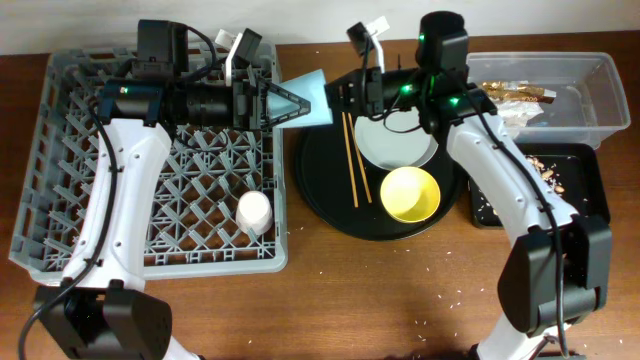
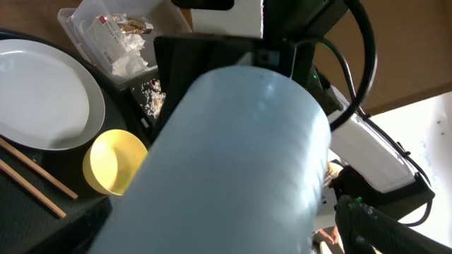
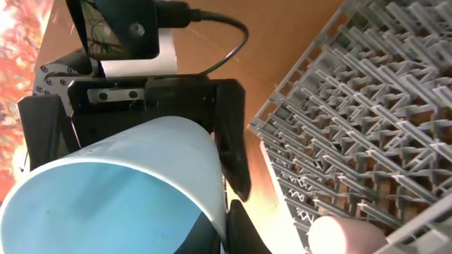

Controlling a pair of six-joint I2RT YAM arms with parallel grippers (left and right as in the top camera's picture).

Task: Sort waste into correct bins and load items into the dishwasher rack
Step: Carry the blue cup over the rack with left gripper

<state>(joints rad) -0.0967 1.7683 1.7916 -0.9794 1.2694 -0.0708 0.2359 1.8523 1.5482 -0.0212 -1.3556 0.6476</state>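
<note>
Left gripper [image 1: 290,103] is open around the blue cup [image 1: 312,92], a finger each side of its narrow end. Cup hangs sideways in the air, mouth toward the right gripper [image 1: 340,97]. Right gripper sits right at the cup's rim. It's pinching the rim, though the cup hides most of its fingers in its own wrist view.

Step, prob.: mid-air handoff of the cup, right to left arm. Next move needs the left gripper closed & the right clear of the rim before the left pulls away. Left then swings over the rack [image 1: 60,180], turns the cup mouth-down & seats it on pegs w/o bumping the white cup [image 1: 254,211].

Containers:
- **Rack:** below & behind the left gripper. White cup is the only thing I see in it, at the edge nearest the grippers.
- **Round black tray [image 1: 320,215]:** below the right gripper. Holds the plate [image 1: 400,145], chopsticks [image 1: 352,160] & yellow bowl [image 1: 410,193], not yet loaded.
- **Clear tub [image 1: 600,100]:** beyond the right gripper, well apart. Holds the wrapper [image 1: 515,95] & a white napkin [image 2: 127,65].
- **Flat black tray [image 1: 585,200]:** beside the tub, w/ crumbs [image 1: 545,165] in it.

Some crumbs lie loose on the bench [image 1: 400,300].
</note>
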